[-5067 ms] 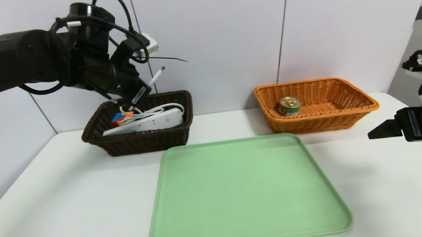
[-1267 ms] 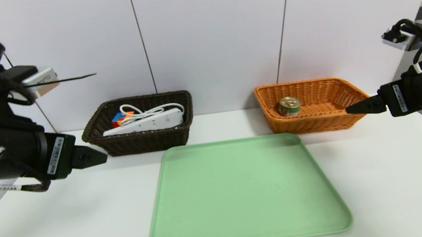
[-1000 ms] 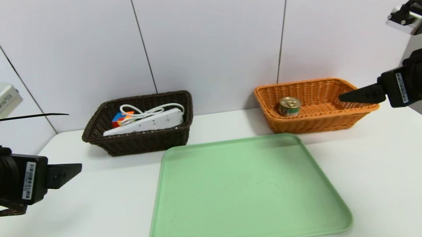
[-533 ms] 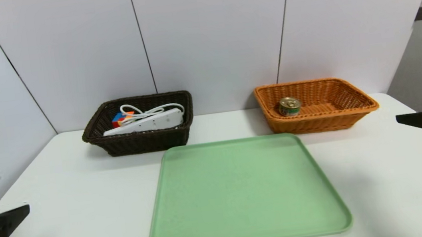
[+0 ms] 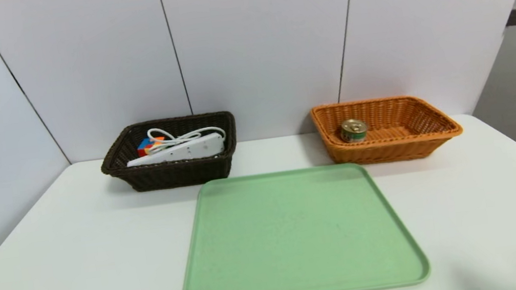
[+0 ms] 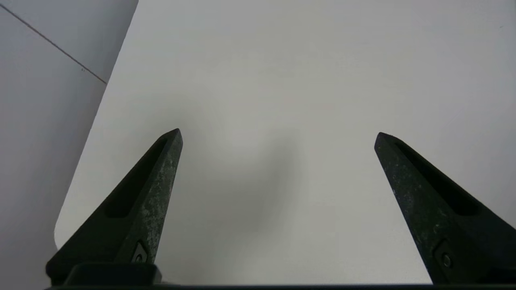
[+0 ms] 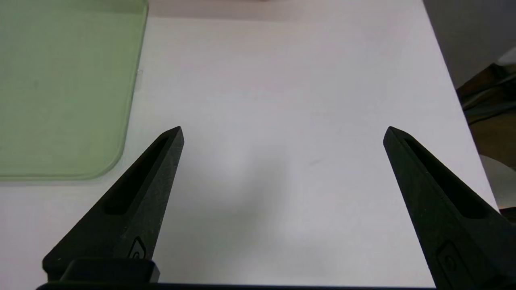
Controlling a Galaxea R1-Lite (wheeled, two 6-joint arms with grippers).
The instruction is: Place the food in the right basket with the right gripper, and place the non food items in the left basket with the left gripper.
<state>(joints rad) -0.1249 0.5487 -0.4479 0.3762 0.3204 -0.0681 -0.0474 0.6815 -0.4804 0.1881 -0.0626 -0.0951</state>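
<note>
Head view shows pretty much just the table (image 5: 78, 246) now, both arms are nearly out of shot. Going left to right: the left gripper (image 6: 277, 135) sits way down at the near left corner of the table, only a sliver of it peeking in at the bottom edge. Its wrist cam shows the two pointed fingers (image 6: 157, 181) spread wide with nothing between them, just bare white tabletop under the claw.

Well ahead of that claw and off toward the middle is the left basket (image 5: 173, 175), the dark brown one, against the back wall. Inside it are the puzzle cube (image 5: 146, 145) and the power strip (image 5: 180, 150) with its cord looped on top. Can't make out the pen from here.

Green tray (image 5: 299, 238) sits in the middle, between the two claws, nothing on it.

Right basket (image 5: 387, 151), the orange one, is far ahead of the right claw, and the tin can (image 5: 353, 130) stands upright in its left end.

Right gripper (image 7: 283, 129) is at the near right edge, also spread wide and holding nothing, with the tray's corner just off to its inner side.
</note>
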